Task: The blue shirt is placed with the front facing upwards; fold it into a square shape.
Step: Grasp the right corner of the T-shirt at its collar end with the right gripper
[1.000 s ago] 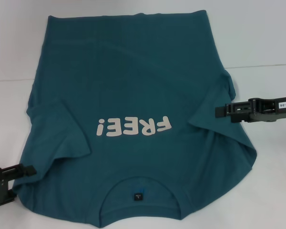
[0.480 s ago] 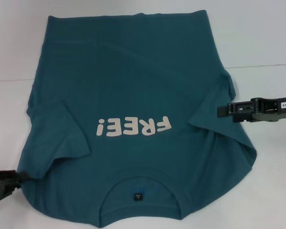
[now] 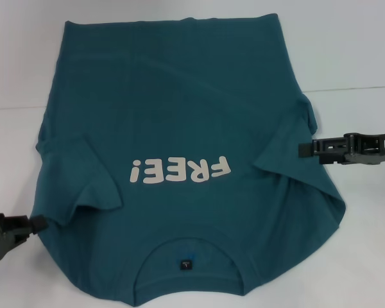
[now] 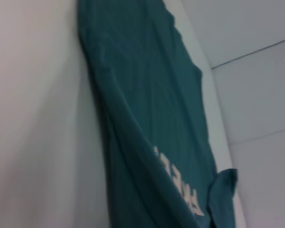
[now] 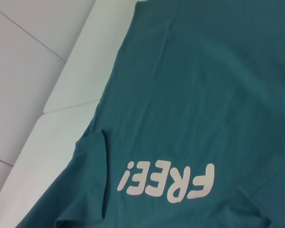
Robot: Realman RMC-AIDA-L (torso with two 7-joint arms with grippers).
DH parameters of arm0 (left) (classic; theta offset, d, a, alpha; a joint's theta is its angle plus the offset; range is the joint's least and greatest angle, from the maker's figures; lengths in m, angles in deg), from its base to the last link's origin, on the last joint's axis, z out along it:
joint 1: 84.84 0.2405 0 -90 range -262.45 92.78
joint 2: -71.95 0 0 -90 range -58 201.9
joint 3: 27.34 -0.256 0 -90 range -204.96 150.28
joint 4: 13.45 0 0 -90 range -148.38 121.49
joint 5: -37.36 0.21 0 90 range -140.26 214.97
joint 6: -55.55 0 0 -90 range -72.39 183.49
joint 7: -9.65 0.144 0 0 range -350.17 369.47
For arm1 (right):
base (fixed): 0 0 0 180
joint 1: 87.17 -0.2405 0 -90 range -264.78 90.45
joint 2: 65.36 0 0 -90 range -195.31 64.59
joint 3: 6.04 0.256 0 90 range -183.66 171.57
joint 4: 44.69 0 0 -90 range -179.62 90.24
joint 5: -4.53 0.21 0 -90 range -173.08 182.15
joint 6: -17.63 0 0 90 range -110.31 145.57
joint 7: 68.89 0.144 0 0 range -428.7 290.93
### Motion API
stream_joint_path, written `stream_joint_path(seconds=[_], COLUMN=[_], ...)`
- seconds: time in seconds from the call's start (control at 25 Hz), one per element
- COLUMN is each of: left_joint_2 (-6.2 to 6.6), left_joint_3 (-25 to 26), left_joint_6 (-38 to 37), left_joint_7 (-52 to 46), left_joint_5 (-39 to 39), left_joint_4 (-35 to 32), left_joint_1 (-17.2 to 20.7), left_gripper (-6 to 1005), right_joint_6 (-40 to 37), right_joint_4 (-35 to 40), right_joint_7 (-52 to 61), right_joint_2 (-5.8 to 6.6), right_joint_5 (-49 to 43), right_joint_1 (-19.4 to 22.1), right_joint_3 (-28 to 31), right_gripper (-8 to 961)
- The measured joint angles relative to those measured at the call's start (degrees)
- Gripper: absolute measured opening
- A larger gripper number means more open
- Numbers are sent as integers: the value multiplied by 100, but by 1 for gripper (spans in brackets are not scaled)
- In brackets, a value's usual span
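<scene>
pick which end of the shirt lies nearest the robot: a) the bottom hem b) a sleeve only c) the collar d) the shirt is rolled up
c: in the head view the collar of the blue shirt sits at the near edge, with the white lettering upside down above it and the hem at the far end.

Blue shirt (image 3: 179, 115) on white table (image 3: 366, 244)

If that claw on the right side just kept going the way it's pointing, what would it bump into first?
The right gripper points across toward the robot's left, level with the blue shirt's folded-in sleeve. That sleeve edge would likely come first, though its height above the cloth is unclear.
</scene>
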Motion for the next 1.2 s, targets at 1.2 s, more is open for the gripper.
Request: stream_joint_path(seconds=[1.2], left_joint_2=[-32], left_joint_3=[18], left_joint_6=[-95], left_joint_7=[-27], left_joint_5=[-57], left_joint_4=[88], left_joint_1=[-24], left_gripper=[36], right_joint_6=[354], right_joint_4=[-92], right_joint_7=[-351], right_joint_2=[133], right_joint_5=[-1608], right_joint_1=[202], right_joint_3=[37], right_gripper=[841])
